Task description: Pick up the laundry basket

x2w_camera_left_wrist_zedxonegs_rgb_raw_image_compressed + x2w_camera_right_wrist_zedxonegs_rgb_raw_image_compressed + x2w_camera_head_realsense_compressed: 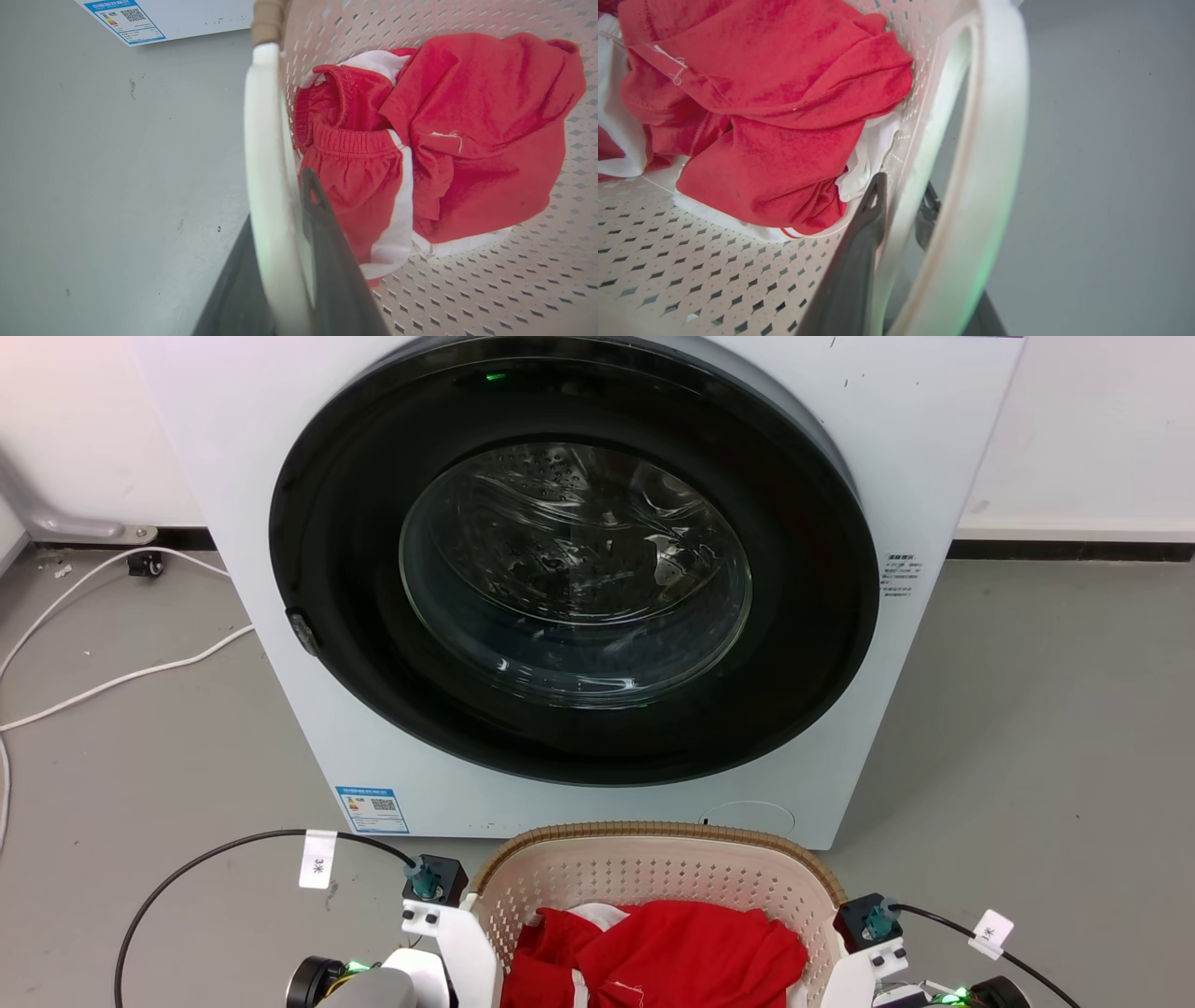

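The laundry basket (pixel 653 835), cream and perforated with a brown woven rim, sits at the bottom centre of the head view, just in front of the washing machine. Red and white clothes (pixel 653 957) lie inside it. My left gripper (pixel 280 200) is shut on the basket's white left loop handle (pixel 264 140), with one dark finger inside the basket and one outside. My right gripper (pixel 903 186) is shut on the basket's right side at its white loop handle (pixel 994 140), one finger inside and the other showing through the loop. I cannot tell whether the basket touches the floor.
A white front-loading washing machine (pixel 934 448) with its round dark door (pixel 574 569) shut stands right behind the basket. White cables (pixel 112 681) trail over the grey floor at the left. Black wrist cables (pixel 187 873) loop beside both arms.
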You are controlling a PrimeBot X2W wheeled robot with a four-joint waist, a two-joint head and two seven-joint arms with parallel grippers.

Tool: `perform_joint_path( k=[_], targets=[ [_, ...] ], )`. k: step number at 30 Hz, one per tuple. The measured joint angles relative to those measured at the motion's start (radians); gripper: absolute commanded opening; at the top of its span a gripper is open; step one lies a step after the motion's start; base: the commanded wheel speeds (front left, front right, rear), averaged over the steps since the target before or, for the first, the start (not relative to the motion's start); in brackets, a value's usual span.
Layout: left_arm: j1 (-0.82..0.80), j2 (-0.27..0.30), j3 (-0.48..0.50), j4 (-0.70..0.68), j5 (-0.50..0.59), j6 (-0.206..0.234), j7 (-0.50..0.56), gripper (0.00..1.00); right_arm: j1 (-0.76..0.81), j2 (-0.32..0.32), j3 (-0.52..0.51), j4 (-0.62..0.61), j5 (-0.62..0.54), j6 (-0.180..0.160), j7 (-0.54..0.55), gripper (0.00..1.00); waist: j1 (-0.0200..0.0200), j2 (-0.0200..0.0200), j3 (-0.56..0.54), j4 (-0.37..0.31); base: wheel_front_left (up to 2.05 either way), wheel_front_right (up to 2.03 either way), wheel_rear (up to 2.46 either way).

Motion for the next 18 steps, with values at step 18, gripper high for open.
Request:
perform_joint_path(
  k=[18],
  targets=[
    [-0.002, 0.005, -0.043, -0.001, -0.048, 0.000, -0.001, 0.00, 0.000, 0.000, 0.012, 0.004, 0.016, 0.000, 0.000, 0.00, -0.0001, 0.0000, 0.003, 0.001, 0.00, 0.00, 0.00]
  ],
)
